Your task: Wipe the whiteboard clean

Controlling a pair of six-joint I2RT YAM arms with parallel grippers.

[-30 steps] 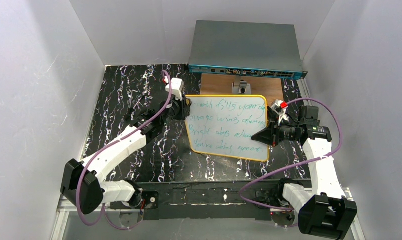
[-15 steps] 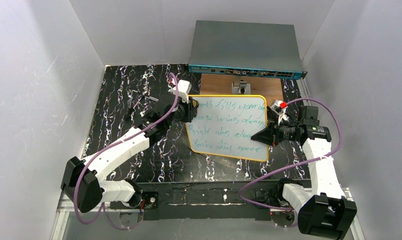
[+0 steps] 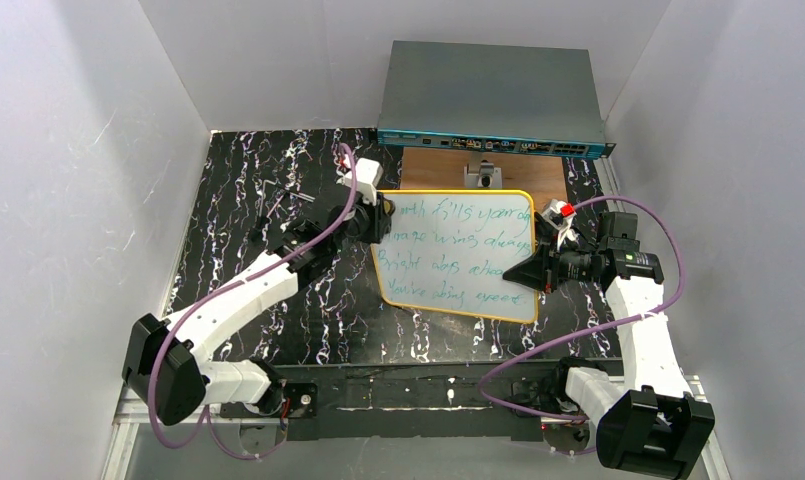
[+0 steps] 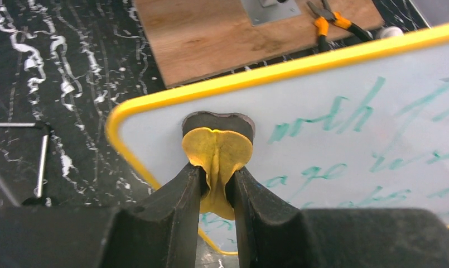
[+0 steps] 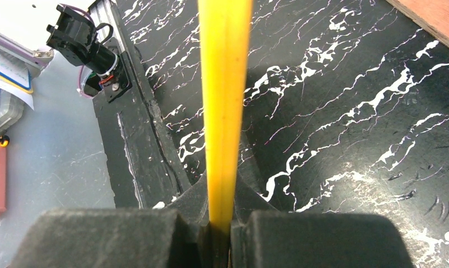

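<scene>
The whiteboard (image 3: 458, 250), white with a yellow rim and several lines of green handwriting, is held up above the black marbled table. My left gripper (image 3: 381, 222) is shut on a yellow eraser pad (image 4: 217, 156) with a dark underside, pressed on the board's upper left corner (image 4: 172, 120), left of the first written word. My right gripper (image 3: 526, 272) is shut on the board's right edge; in the right wrist view the yellow rim (image 5: 225, 106) runs edge-on between its jaws.
A brown wooden board (image 3: 483, 168) with a metal mount lies behind the whiteboard, below a grey network switch (image 3: 493, 95). Orange-handled pliers (image 4: 331, 19) lie on the wood. A red-tipped part of my right wrist sits by the board's right corner. Metal rods (image 4: 40, 162) lie left.
My left gripper stayed at the board's upper left corner with the pad and only shifted slightly. The right gripper stayed still on the rim.
</scene>
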